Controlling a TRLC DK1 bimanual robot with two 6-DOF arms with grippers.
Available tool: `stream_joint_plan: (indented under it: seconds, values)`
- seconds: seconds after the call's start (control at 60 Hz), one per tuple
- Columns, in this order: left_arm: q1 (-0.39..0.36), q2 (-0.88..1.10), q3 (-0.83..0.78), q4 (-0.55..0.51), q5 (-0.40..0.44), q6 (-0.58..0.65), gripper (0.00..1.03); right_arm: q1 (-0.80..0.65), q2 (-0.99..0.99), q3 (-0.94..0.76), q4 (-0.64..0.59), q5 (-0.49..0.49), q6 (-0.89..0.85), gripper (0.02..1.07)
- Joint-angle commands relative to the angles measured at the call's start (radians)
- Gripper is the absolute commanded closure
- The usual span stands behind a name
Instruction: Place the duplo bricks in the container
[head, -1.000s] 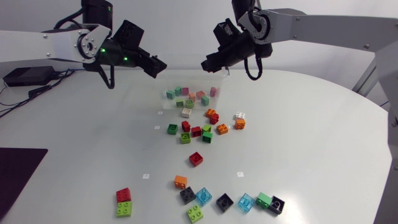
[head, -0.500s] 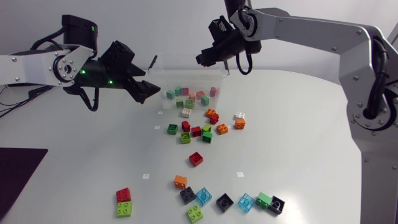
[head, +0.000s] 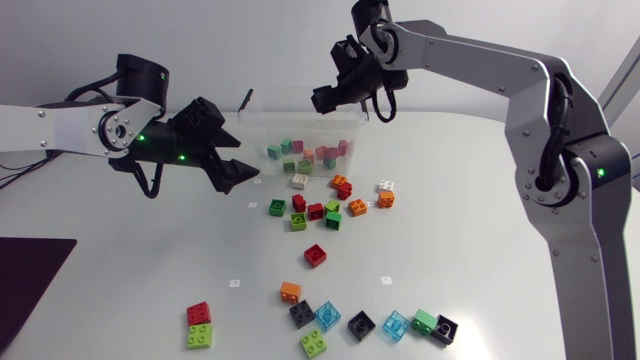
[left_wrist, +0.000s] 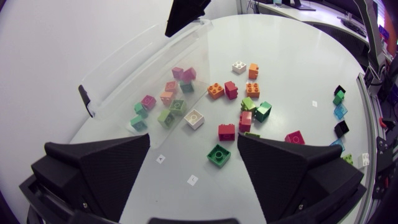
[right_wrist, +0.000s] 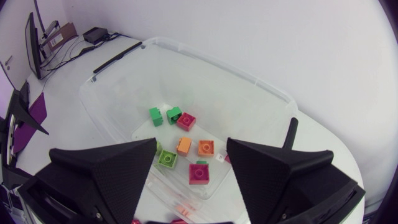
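Left tool (head: 245, 160) is spread and empty, hovering at 9 o'clock of the clear container (head: 300, 120). Right tool (head: 322, 100) is spread and empty above its 6 o'clock side. Some duplo bricks (head: 307, 153) lie inside; others are scattered on the worktop (head: 480, 230) at its 6 o'clock.

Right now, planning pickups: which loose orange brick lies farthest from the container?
The lone orange brick beside a black brick in front; the others cluster near the container.

Silver-grey links (head: 470, 60); black joints (head: 140, 75); left hand (left_wrist: 194, 140), right hand (right_wrist: 191, 143) matte black
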Motion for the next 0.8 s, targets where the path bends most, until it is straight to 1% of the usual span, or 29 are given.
stream_joint_plan:
  seconds: [0.0,0.117,0.2,0.3,0.467,0.65,0.783]
  values:
    - [-0.01,0.028,-0.028,-0.009,0.01,0.037,0.06,0.003,-0.054,0.021,-0.031,0.007,0.028,0.06]
    - [-0.021,0.044,-0.029,-0.016,0.015,0.058,0.06,0.006,-0.117,-0.027,-0.048,0.004,0.026,0.06]
    - [-0.036,0.077,-0.028,-0.018,0.013,0.081,0.06,0.006,-0.177,-0.103,-0.03,0.002,0.026,0.06]
    - [-0.059,0.127,-0.028,-0.019,0.013,0.132,0.06,0.001,-0.27,-0.243,0.006,-0.001,0.009,0.06]
    - [-0.065,0.212,-0.002,-0.022,0.015,0.253,0.06,-0.011,-0.404,-0.452,0.059,-0.013,-0.026,0.06]
    - [-0.064,0.305,0.087,-0.11,0.018,0.384,0.06,-0.033,-0.554,-0.683,0.121,-0.034,-0.066,0.06]
    - [-0.064,0.375,0.158,-0.141,0.018,0.434,0.06,-0.071,-0.614,-0.832,0.175,-0.053,-0.09,0.06]
